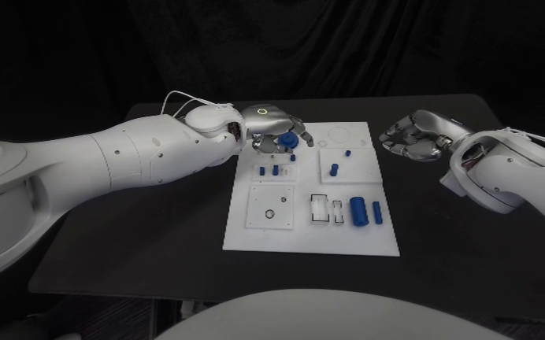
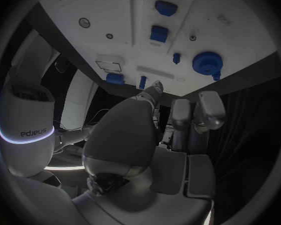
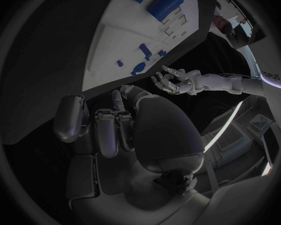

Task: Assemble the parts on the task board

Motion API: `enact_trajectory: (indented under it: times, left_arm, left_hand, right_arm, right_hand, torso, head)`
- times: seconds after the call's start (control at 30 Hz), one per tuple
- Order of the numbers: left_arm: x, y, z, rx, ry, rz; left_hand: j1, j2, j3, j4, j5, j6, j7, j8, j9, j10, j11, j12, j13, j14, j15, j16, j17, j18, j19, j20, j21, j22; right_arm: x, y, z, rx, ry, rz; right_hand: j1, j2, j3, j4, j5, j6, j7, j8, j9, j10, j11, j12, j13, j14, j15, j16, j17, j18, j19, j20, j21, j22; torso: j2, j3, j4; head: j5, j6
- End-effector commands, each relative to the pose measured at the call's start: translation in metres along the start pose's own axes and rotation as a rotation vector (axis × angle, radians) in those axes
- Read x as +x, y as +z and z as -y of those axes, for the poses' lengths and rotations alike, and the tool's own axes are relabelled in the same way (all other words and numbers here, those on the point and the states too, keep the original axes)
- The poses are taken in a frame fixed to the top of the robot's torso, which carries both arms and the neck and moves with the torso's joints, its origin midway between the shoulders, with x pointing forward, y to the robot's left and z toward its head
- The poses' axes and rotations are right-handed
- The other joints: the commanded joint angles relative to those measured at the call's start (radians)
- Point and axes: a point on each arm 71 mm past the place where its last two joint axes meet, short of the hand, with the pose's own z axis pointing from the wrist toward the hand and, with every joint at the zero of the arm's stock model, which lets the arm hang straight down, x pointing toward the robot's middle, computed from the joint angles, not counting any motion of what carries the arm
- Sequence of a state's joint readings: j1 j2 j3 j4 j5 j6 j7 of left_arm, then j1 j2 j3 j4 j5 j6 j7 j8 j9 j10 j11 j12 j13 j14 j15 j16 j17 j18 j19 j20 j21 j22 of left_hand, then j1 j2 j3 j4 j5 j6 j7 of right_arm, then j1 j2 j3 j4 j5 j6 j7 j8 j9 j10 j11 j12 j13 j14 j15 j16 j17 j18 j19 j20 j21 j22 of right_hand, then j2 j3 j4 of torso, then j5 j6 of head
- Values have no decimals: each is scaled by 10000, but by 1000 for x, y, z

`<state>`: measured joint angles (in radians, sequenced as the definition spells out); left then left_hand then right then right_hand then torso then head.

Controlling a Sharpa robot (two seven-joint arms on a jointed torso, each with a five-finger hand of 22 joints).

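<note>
The white task board [image 1: 313, 234] lies in the middle of the black table. A round blue part [image 1: 288, 141] sits at its far left corner, just under the fingers of my left hand [image 1: 270, 126]. In the left wrist view that round part [image 2: 207, 62] lies on the board [image 2: 103, 5], and the fingers [image 2: 210, 110] are apart from it, spread and holding nothing. Small blue pegs [image 1: 268, 171] and another peg [image 1: 334, 169] stand mid-board. My right hand [image 1: 413, 137] hovers over the table right of the board, loosely curled and empty.
A thick blue cylinder [image 1: 357, 208] and a thin blue bar [image 1: 377, 212] lie at the board's near right, beside white slots [image 1: 320, 208]. A small dark ring [image 1: 269, 214] lies at the near left. Bare black table [image 1: 170, 222] surrounds the board.
</note>
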<state>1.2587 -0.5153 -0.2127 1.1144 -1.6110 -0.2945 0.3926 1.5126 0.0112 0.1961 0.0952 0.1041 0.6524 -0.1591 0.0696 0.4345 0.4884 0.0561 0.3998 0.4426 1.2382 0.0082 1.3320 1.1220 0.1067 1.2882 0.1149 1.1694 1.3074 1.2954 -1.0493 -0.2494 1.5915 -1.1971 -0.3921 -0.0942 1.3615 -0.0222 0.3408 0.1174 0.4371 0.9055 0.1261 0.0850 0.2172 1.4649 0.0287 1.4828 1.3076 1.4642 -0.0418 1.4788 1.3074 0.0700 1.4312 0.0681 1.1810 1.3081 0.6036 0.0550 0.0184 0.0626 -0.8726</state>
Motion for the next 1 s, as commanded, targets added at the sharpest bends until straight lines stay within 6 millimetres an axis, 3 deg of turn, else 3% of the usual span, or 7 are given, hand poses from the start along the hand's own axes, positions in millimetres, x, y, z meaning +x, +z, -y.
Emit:
enact_trajectory:
  times: [0.03, 0.23, 0.33, 0.47, 0.6, 0.77, 1.0]
  left_arm:
    - [3, 3, 4, 479, 496, -207]
    - [8, 7, 0, 66, 356, -766]
    - [12, 11, -1, -80, 284, -991]
    - [17, 15, 0, -142, 300, -1166]
    - [21, 21, 0, -145, 350, -1345]
    - [26, 24, 1, -196, 299, -1577]
    - [32, 24, 0, -328, 246, -1677]
  left_hand:
    - [-10, -20, -65, -5, 66, 29, 7, -15, -63, 26, 49, 67, 19, 31, 28, 19, -52, -155, 69, 3, 32, 1424]
    - [-253, -100, -270, 89, 12, 336, 396, 46, -218, 12, 234, 330, 172, -105, 182, -28, -293, -149, 55, 72, -68, 1397]
    - [-282, -98, -319, 80, 14, 563, 612, 88, -275, 187, 236, 540, 291, -50, 195, 36, -281, -158, 119, 102, -18, 1418]
    - [-217, -81, -296, 17, 78, 650, 717, 73, -330, 427, 250, 718, 392, 81, 200, 141, -184, -192, 267, 111, 159, 1473]
    - [-123, -53, -203, -66, 149, 896, 848, 115, -354, 716, 202, 929, 577, 60, 167, 144, -283, -178, 261, 100, 114, 1460]
    - [-74, -39, -83, -114, 162, 1312, 1088, 261, -268, 926, 167, 1002, 677, -3, 140, 126, -383, -165, 224, 81, 51, 1445]
    - [-113, -139, -71, -129, 171, 1262, 1212, 180, -262, 1006, 186, 979, 710, -90, 146, 77, -508, -153, 179, 76, -22, 1425]
  right_arm:
    - [0, 0, -1, -104, 30, 104]
    - [1, 2, -2, -133, 21, 48]
    - [1, 3, -2, -129, 12, 28]
    - [2, 4, -3, -146, 0, -5]
    - [2, 5, -3, -143, -9, -35]
    - [3, 5, -4, -159, -14, -63]
    - [3, 5, -4, -150, -17, -104]
  right_hand:
    - [-116, -10, 20, 29, 38, 82, 5, 43, 9, 56, 58, -54, 1569, 719, 51, -39, 1136, 119, -40, 19, -38, 1526]
    - [-116, -10, 21, 28, 39, 82, 4, 43, 9, 44, 58, -66, 1555, 718, 51, -42, 1130, 119, -40, 19, -41, 1525]
    - [-115, -8, 25, 26, 41, 82, 4, 42, 9, 35, 57, -77, 1544, 715, 50, -50, 1118, 121, -42, 19, -48, 1523]
    - [-115, -7, 28, 25, 42, 81, 3, 41, 9, 29, 56, -85, 1536, 713, 50, -56, 1110, 122, -44, 19, -52, 1522]
    - [-112, -1, 38, 20, 46, 77, 3, 36, 8, 14, 53, -104, 1514, 709, 48, -66, 1094, 126, -48, 19, -69, 1518]
    - [-112, -1, 38, 20, 46, 77, 3, 36, 8, 14, 53, -104, 1514, 709, 48, -66, 1094, 126, -48, 19, -69, 1518]
    - [-108, 4, 47, 14, 48, 74, 2, 33, 7, 3, 51, -119, 1498, 707, 46, -73, 1084, 129, -54, 19, -86, 1513]
  torso:
    - [9, -16, -30]
    - [67, -47, -110]
    - [82, -52, -149]
    - [97, -65, -181]
    - [111, -63, -216]
    - [108, -54, -199]
    - [96, -61, -184]
  head:
    - [-1, 0]
    - [74, 0]
    - [85, 0]
    - [159, 0]
    - [135, 0]
    - [94, 0]
    - [63, 0]
